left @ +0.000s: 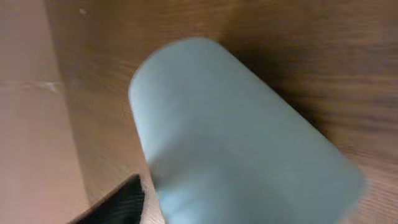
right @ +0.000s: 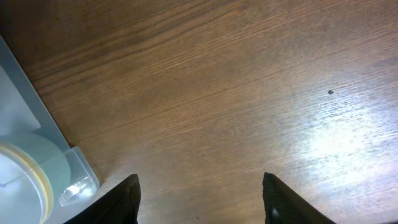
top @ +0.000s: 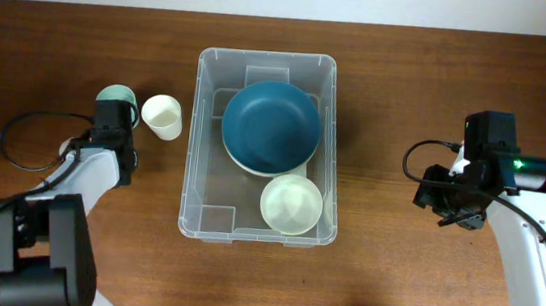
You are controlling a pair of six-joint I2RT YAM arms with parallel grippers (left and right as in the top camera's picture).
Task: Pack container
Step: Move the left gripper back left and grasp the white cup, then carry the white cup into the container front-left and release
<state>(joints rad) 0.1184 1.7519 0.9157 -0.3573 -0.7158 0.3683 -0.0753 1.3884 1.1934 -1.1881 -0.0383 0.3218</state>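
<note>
The clear container (top: 193, 181) stands mid-table and holds a dark blue bowl (top: 272, 125) over a white one, with a cream bowl (top: 291, 203) in front of them. A pale green cup (top: 115, 94) fills the left wrist view (left: 242, 143). My left gripper (top: 114, 116) is open right at this cup. One finger (left: 124, 204) shows beside it with a thin gap; the other finger is hidden. A cream cup (top: 162, 116) stands just right of the green one. My right gripper (right: 200, 199) is open and empty over bare wood, right of the container's corner (right: 74, 177).
The left arm's own black cable (top: 23, 139) loops in the air beside it. The right arm (top: 496, 180) sits well right of the container. The wall edge runs along the table's far side.
</note>
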